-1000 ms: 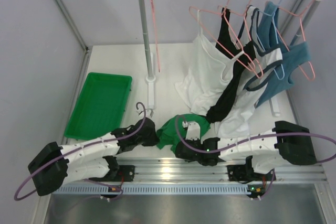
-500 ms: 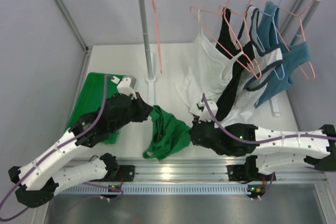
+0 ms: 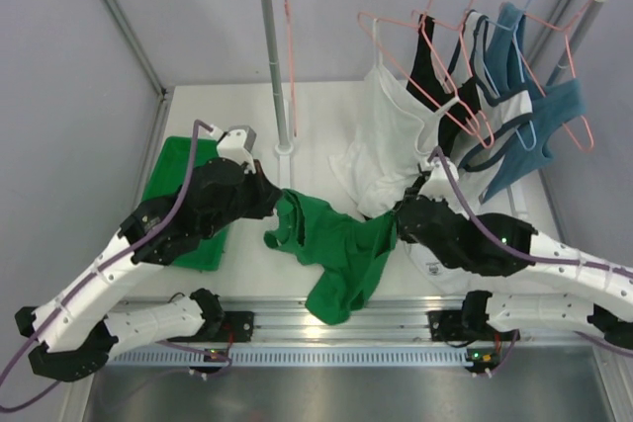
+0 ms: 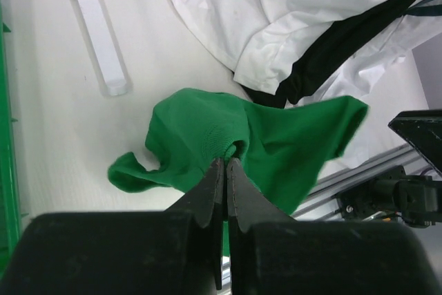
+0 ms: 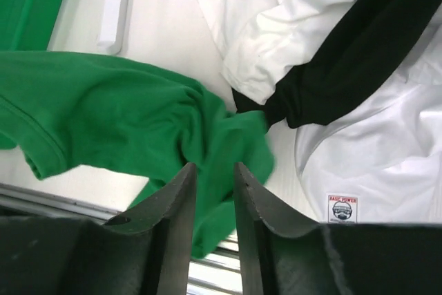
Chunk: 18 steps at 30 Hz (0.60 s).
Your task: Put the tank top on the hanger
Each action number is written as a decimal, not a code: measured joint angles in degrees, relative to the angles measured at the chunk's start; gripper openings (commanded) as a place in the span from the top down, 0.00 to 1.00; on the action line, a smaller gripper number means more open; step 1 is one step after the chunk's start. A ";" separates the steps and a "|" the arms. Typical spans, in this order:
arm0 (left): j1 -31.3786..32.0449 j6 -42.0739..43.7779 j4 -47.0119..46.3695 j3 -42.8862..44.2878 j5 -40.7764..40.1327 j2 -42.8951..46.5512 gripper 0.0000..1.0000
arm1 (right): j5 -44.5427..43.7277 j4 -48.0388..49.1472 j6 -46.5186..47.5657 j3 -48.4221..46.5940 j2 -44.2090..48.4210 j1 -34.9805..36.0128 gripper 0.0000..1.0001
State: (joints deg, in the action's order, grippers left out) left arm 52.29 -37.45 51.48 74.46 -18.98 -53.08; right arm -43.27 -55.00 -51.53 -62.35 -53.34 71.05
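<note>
**Operator:** What does the tank top (image 3: 336, 244) look like, and where is it?

**Spotter:** It's bright green, soft and creased. It is pulled out sideways in a loose band, with a strap loop curling at its left end. You'll find it in front of the rack post (image 3: 277, 66), on the near side of the post's foot and trailing off to the right. Its lower part droops toward the near edge of the worktop (image 3: 326, 116).

**Operator:** And my fingers?

**Spotter:** Your left fingers (image 4: 210, 191) are pressed tight together on a bunch of the green cloth, just right of the post. Your right fingers (image 5: 173, 205) stand a narrow gap apart at the far right end. Green cloth shows through the gap, but I can't tell whether they grip it.

**Operator:** Anything in the tray?

**Spotter:** The green tray (image 3: 168, 180) sits left of the post. Your left arm covers most of it, so I can't tell what it holds. A bare pink hanger (image 3: 289, 46) hangs from the rail right beside the post.
</note>
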 measured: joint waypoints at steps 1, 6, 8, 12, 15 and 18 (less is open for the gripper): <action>-0.02 0.20 0.00 0.00 0.61 -0.39 1.00 | 0.50 0.33 1.16 0.11 0.72 -0.74 0.60; -0.07 1.68 -3.89 -2.84 7.61 -2.82 1.00 | 5.57 7.13 8.20 4.33 2.36 -0.98 0.41; -0.09 2.36 -5.75 -5.29 11.76 -4.02 1.00 | 8.48 11.06 11.63 7.02 2.23 -0.68 0.36; -0.09 4.35 -11.13 -11.41 21.27 -6.32 1.00 | 15.47 20.22 19.19 11.76 2.36 -0.48 0.31; -0.09 5.64 -13.29 -14.05 26.58 -6.45 1.00 | 20.22 27.45 24.28 14.23 2.54 -0.35 0.30; -0.09 6.60 -15.52 -14.73 29.86 -6.45 1.00 | 24.52 32.41 28.48 15.10 2.21 -0.31 0.32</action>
State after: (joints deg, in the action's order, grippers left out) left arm 52.21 -30.85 35.97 59.72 10.87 -59.53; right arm -18.74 -22.59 -23.05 -47.24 -51.13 70.74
